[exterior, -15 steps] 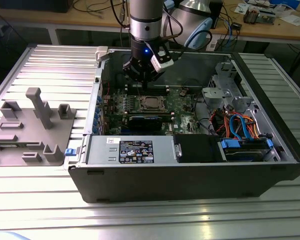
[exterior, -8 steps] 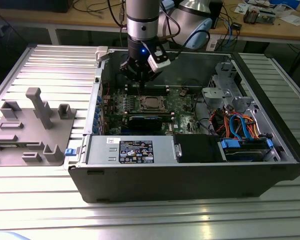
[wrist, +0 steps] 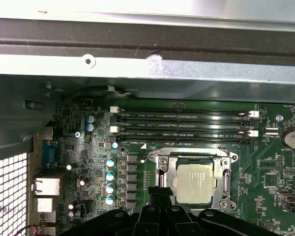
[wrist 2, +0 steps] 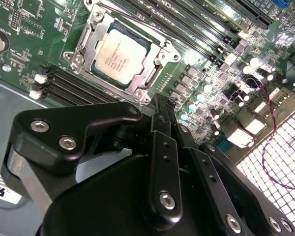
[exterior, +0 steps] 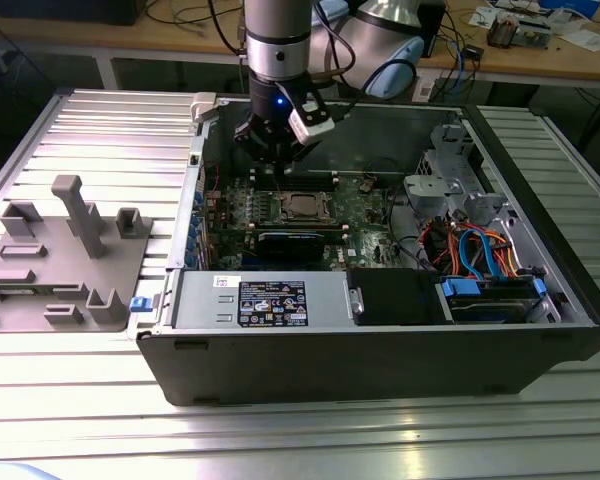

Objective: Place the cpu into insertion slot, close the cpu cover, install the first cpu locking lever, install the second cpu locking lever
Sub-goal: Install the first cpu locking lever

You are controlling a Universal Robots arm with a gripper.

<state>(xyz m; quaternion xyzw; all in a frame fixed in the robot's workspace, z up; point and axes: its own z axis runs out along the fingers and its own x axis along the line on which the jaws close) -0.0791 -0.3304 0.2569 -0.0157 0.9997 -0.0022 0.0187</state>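
Closest to my wrist cameras sits the gripper [wrist 2: 161, 102], its black linkage bulking up in front. In both wrist views I read its two fingers [wrist: 155, 196] as pressed together at the tips, with nothing between them. It hangs over the green motherboard [wrist: 265, 196], near one corner of the insertion slot [wrist 2: 81, 59]; I cannot tell whether it touches anything there. The cpu [wrist 2: 120, 54] lies flat in that slot, silvery top up, and the cpu cover [wrist 2: 155, 61] lies flat as a frame around it. Long black memory slots [wrist: 182, 123] run just beside the socket. In the exterior view the arm reaches down into the open computer case [exterior: 380, 360], and a grey fixture tray [exterior: 70, 250] lies well apart at the exterior view's left
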